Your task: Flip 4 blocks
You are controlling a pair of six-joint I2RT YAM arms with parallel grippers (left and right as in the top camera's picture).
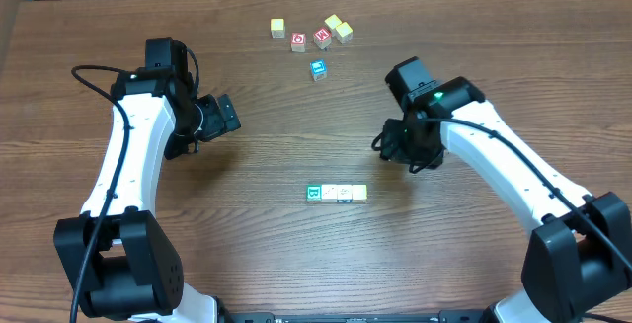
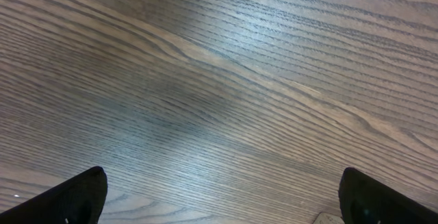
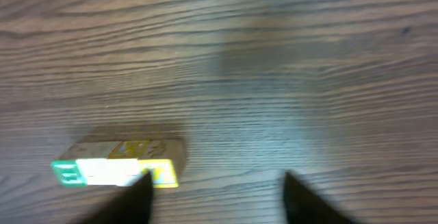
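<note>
While four wooden cube blocks (image 1: 336,194) sit rowed on grained tabletop (image 1: 296,135), left hand (image 2: 222,198), right hand (image 3: 217,196) spread, empty.

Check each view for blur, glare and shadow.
Overhead: sharp and evenly lit, no glare. Left wrist: crisp wood grain, with a pale sheen running diagonally across the table. Right wrist: blurred all over; the row of blocks is smeared and its letters are unreadable.

We find four blocks (image 1: 336,194) touching in a left-to-right row on the middle of the bench (image 1: 296,264). Other cubes (image 1: 314,37) lie scattered well behind them. The left pincer (image 1: 227,115) hangs far to the row's left, and the right pincer (image 1: 385,146) behind-right.
</note>
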